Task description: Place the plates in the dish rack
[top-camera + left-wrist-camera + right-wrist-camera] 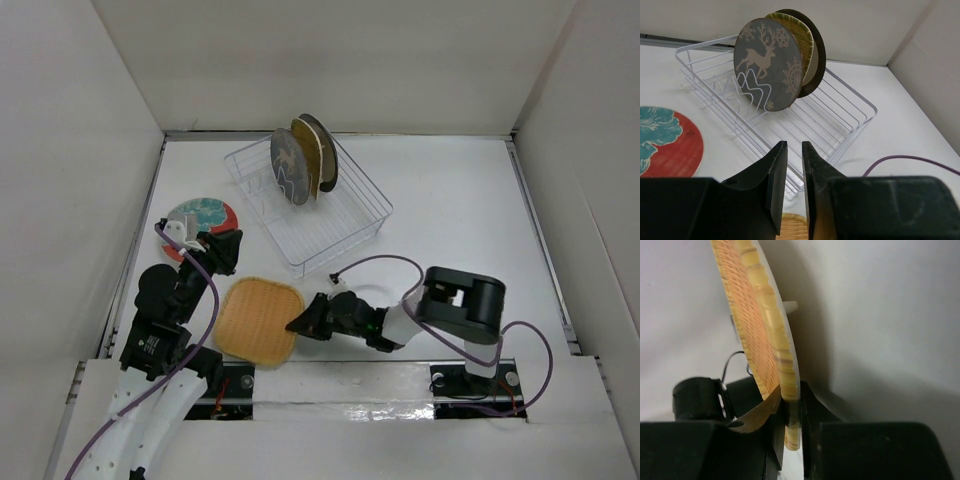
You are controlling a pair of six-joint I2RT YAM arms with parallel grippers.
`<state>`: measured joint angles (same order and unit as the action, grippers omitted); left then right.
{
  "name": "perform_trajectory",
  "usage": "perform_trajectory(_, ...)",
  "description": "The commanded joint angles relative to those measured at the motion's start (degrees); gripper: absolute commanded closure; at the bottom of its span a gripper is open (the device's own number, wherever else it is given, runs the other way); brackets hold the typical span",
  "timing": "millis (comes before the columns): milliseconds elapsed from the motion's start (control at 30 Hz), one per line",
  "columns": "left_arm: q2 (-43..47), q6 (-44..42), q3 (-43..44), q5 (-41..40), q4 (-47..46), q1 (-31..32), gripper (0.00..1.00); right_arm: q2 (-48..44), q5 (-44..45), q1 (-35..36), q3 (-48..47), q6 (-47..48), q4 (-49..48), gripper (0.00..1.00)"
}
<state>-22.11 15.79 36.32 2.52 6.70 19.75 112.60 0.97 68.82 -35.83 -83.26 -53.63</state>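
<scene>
The right pincer (791, 390) is closed on the yellow woven square plate (258, 320), its two fingers pressed against either face of the plate's right-hand rim. In the right wrist view the woven rim runs straight up out of the closed jaws. This plate sits close to the near edge of the bench (450, 200), left of its middle and between the two arm bases. Whether it lies fully flat or has one edge raised cannot be told.

The left pincer (794, 144) holds nothing: its jaws stand only a slim gap apart, with bare air between them. It hovers near the left edge of the bench, above the near side of the red-teal plate (200, 222), which lies flat there and is partly covered by the arm.

The dish rack (340, 225) stands askew in the far half of the bench, around the middle. Three plates stand upright in its slots at the far-left end, packed close. The deer-pattern plate (769, 62) is the one closest to the left pincer, the yellow woven plate (801, 35) is just behind it, and the dark-rimmed plate (818, 55) is last. The rest of the rack's slots hold nothing.

A purple cable (380, 260) arcs over the bench beside the right arm
</scene>
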Motion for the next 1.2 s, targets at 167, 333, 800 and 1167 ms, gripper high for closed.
perform_trajectory(167,2.76,0.21,0.07,-1.99,-2.22,-0.24,0.84,-28.99,17.03,2.20,-0.89,23.66,22.29,1.00)
perform_trajectory(333,5.32,0.38,-0.02,-5.68,-2.48,-0.24,0.84,-39.20,27.84,-1.92,-7.92,38.57,31.12,1.00)
perform_trajectory(800,2.69,0.64,-0.37,-3.49,-2.92,-0.24,0.83,-6.82,32.51,-20.04,-47.55,74.72,13.55,1.00)
perform_trajectory(1167,0.23,0.29,-0.19,-3.93,-3.01,-0.24,0.83,10.62,35.50,-20.13,-67.61,89.68,11.53,1.00)
